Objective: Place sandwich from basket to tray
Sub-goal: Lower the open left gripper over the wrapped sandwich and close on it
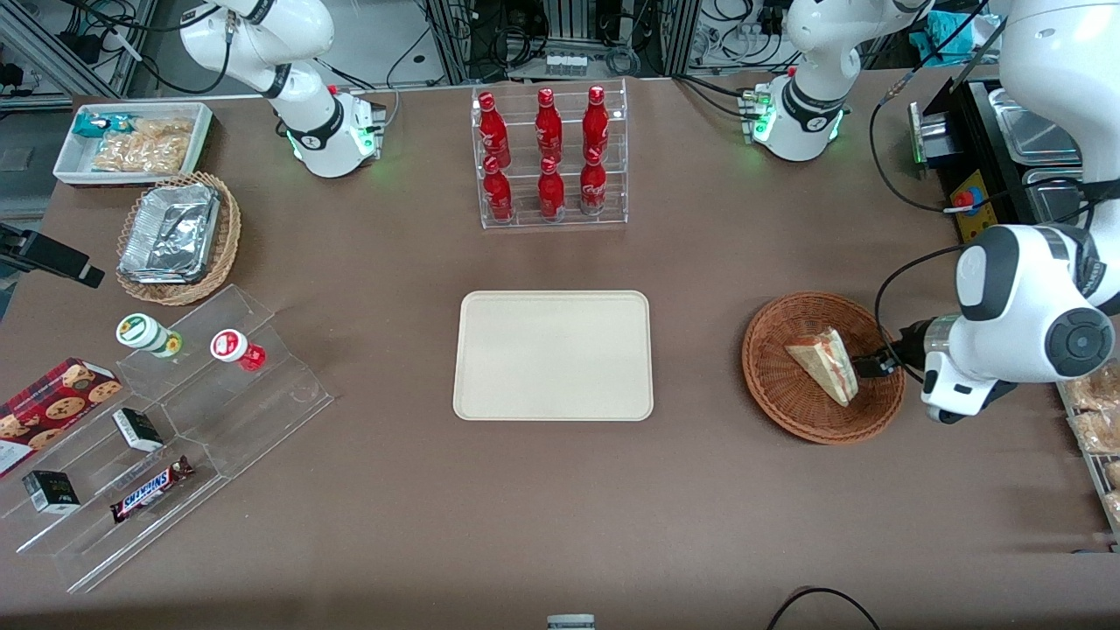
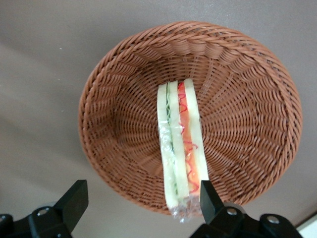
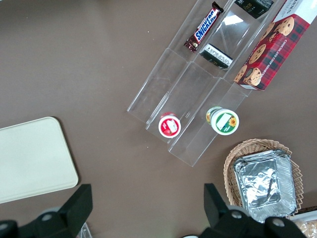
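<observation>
The sandwich, a wrapped pale wedge with red and green filling, stands on edge in the round reddish-brown basket. My left gripper hovers over the basket rim at the working arm's end, level with the sandwich's wrapped end. In the left wrist view the gripper is open wide; one finger sits right beside the sandwich, the other finger is outside the basket. Nothing is held. The cream tray lies bare at the table's middle, also in the right wrist view.
A clear rack of red bottles stands farther from the camera than the tray. Toward the parked arm's end are a tan wicker basket with foil trays, a white snack bin and an acrylic stand. Bagged pastries lie beside my arm.
</observation>
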Motion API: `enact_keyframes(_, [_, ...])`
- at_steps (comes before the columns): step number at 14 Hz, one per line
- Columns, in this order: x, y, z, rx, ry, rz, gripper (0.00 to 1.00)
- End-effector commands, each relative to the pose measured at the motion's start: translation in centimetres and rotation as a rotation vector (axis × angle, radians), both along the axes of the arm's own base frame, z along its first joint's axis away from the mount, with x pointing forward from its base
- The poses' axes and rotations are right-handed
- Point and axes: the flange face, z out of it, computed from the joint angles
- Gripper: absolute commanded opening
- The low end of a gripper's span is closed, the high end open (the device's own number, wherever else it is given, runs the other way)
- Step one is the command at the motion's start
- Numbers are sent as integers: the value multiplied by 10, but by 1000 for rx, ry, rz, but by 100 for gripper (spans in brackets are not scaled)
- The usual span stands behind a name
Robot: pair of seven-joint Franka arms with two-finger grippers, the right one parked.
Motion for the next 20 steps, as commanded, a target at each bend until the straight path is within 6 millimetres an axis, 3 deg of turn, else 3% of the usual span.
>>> enact_keyframes(1, [-1,-6,-22,-5,-26,41,100])
enact_keyframes(4, [5,-20,-39,-3,-48,87,100])
enact_keyframes(10, [2,-24,-62,-12,-18,83,100])
enact_keyframes(15, [-19,-31,-102,-26,-50,82,100])
enact_keyframes(18, [-21,-31,-106,-27,-49,82,99])
enact_keyframes(19, [-21,-31,-106,-27,-49,82,81])
enact_keyframes(20, [-21,-30,-105,-26,-49,83,50])
